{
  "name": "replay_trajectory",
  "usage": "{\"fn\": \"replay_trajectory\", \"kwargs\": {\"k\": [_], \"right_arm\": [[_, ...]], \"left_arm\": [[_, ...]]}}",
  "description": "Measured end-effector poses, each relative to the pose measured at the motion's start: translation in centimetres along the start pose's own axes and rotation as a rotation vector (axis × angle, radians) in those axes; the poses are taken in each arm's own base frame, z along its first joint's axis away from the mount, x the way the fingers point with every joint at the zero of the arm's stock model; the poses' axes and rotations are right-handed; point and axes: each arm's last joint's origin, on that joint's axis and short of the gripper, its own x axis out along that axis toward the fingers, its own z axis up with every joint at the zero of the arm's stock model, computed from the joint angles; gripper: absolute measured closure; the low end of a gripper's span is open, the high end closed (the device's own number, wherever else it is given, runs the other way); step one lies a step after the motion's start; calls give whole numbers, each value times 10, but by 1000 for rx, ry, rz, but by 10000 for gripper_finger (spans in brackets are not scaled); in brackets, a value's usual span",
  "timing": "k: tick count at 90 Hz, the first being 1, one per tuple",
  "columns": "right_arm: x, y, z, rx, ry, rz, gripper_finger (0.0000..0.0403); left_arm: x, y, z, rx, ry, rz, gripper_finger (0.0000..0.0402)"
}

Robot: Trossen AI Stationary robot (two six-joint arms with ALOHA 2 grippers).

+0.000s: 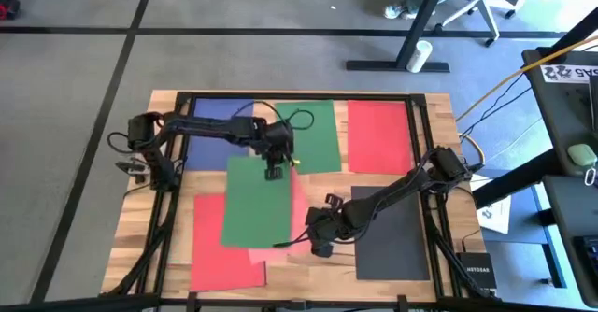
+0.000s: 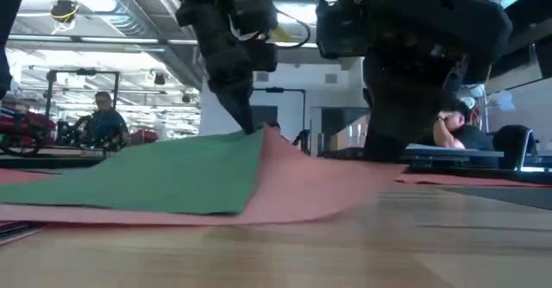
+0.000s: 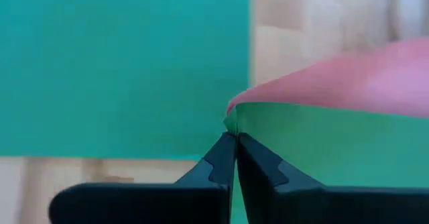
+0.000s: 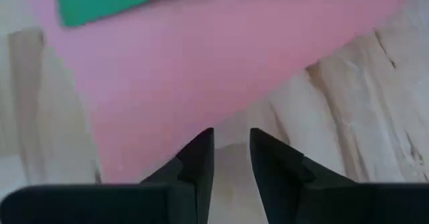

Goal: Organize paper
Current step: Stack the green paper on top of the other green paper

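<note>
Left gripper [image 1: 274, 172] pinches the green sheet's [image 1: 257, 205] twelve-o'clock edge atop the salmon sheet [image 4: 201, 70]; right gripper [image 4: 231, 153], narrowly parted, holds nothing. Stacking barely begun; the other sheets lie scattered.

Small black box by the wooden table's [image 1: 439, 106] near-right corner [image 1: 476, 262]: "NETGEAR", white letters.
White sign at the picture's right edge [image 1: 572, 72]: unreadable.
</note>
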Motion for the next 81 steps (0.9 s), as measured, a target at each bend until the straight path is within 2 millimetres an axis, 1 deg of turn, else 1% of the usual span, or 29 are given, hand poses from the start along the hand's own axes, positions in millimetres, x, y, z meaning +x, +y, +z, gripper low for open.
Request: {"fn": "replay_trajectory", "kwargs": {"k": [8,23,31,45,51,67,75,81], "right_arm": [[0,0,1,2,-5,5,317],[0,1,1,3,-8,7,317],[0,1,2,6,-19,16,317],[0,2,3,9,-22,31,317],[0,2,3,9,-22,31,317],[0,2,3,9,-21,31,317],[0,2,3,8,-21,31,317],[0,2,3,8,-21,31,317]], "left_arm": [[0,-10,1,21,-1,-14,393],[1,-24,2,90,-6,-29,361],[1,-28,3,106,-17,-26,342],[2,-27,3,95,-24,-17,317],[5,-27,-1,93,5,-18,311],[17,-32,-21,148,86,-32,290],[23,-31,-27,157,85,-32,275],[26,-31,-27,157,61,-29,262]]}}
